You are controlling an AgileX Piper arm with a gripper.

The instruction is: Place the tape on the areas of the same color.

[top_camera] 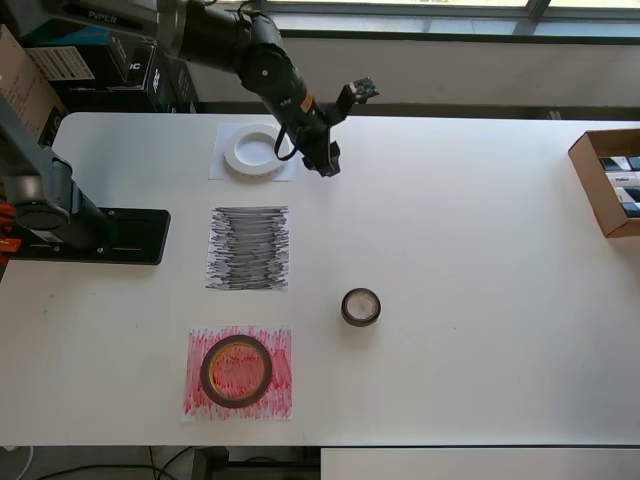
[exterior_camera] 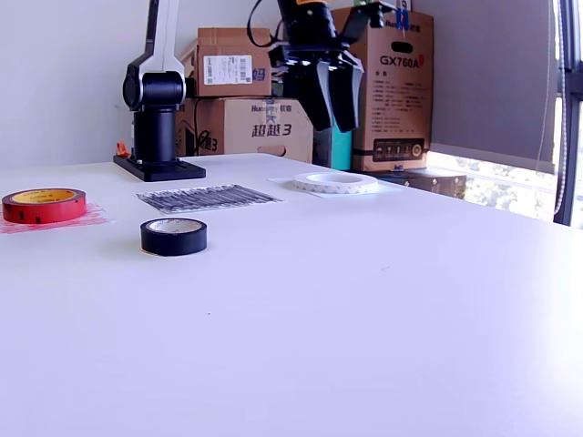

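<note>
The white tape roll lies flat on the white sheet at the far side of the table; it also shows in the exterior view. The dark red-brown roll lies on the red scribbled sheet. The small black roll stands on bare table, to the right of the black scribbled sheet in the overhead view. My gripper hangs above the table just right of the white roll, open and empty.
The arm's black base plate sits at the overhead view's left. An open cardboard box stands at the table's right edge. Stacked cardboard boxes stand behind the table.
</note>
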